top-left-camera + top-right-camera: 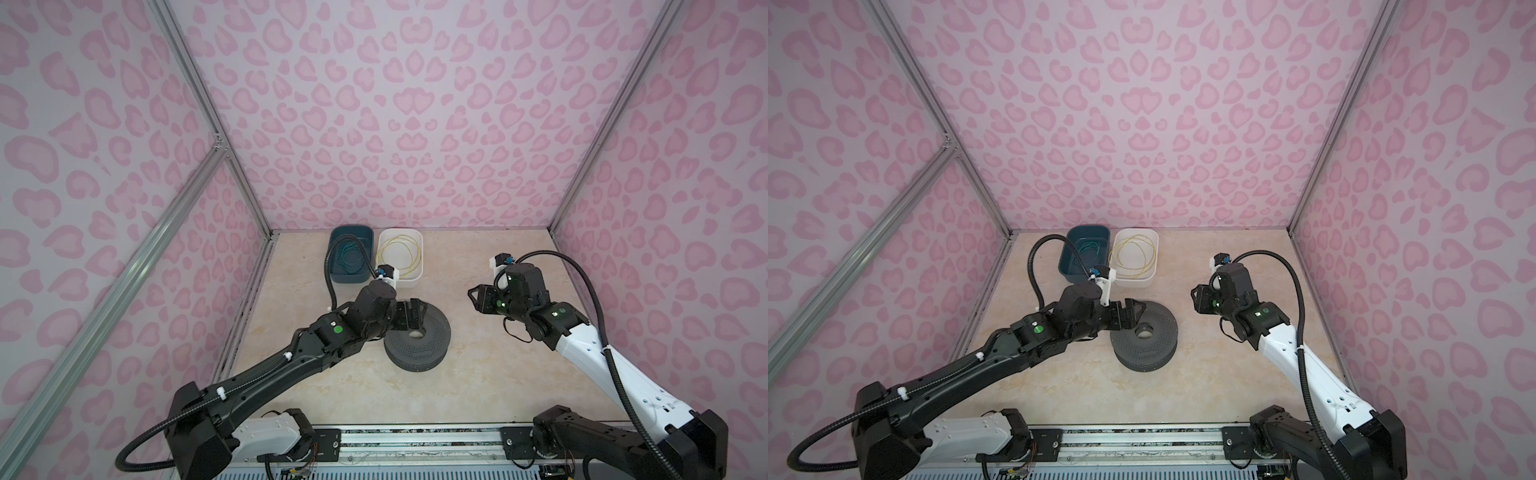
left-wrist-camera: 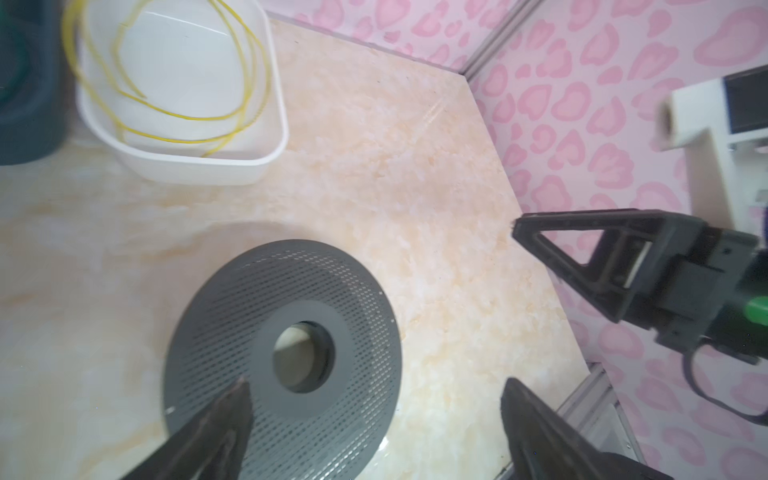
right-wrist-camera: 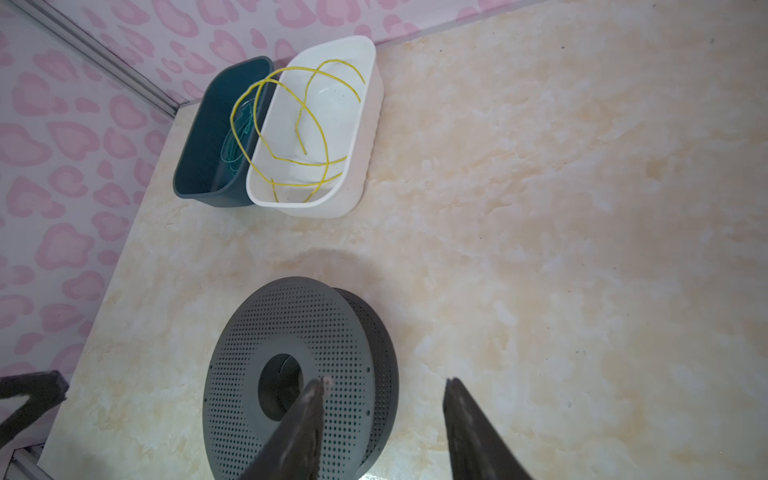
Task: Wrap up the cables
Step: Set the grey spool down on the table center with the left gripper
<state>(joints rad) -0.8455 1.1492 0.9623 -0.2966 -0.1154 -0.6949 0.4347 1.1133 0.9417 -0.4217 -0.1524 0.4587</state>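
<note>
The cables show as a thin yellow wire [image 1: 417, 253] [image 1: 1133, 237] coiled loosely inside a white bin [image 1: 420, 268] at the back of the table, also in the left wrist view [image 2: 187, 117] and the right wrist view [image 3: 307, 164]. A grey perforated spool [image 1: 424, 347] [image 1: 1150, 347] lies flat mid-table. My left gripper [image 1: 415, 313] [image 2: 376, 382] hovers open over the spool, holding nothing. My right gripper [image 1: 473, 297] [image 3: 385, 380] hangs open and empty to the right of the spool, pointing toward it.
A dark teal bin [image 1: 332, 259] [image 1: 1065, 259] with a green wire in it stands left of the white bin. Pink patterned walls with metal frame posts close in the marble-look table on three sides. A metal rail runs along the front edge.
</note>
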